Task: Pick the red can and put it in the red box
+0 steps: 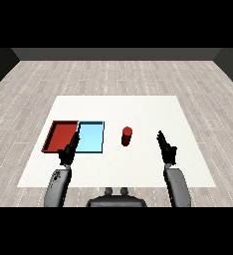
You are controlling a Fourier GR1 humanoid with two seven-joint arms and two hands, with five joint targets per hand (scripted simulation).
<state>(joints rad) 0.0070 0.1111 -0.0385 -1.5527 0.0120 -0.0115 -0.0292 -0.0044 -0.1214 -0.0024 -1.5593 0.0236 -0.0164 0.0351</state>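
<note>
So the red tray (61, 136) and light blue tray (91, 137) sat just past our left hand (68, 151), fingers relaxed. The red can (127, 135) stood upright on the table (138, 107), left of our right hand (166, 147), which was open too, holding nothing.

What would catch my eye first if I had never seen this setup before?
Probably the two bright trays lying side by side at the table's left: the red tray outermost, the light blue tray beside it. Next, the small red can standing upright alone near the middle, between the open left hand and open right hand.
</note>
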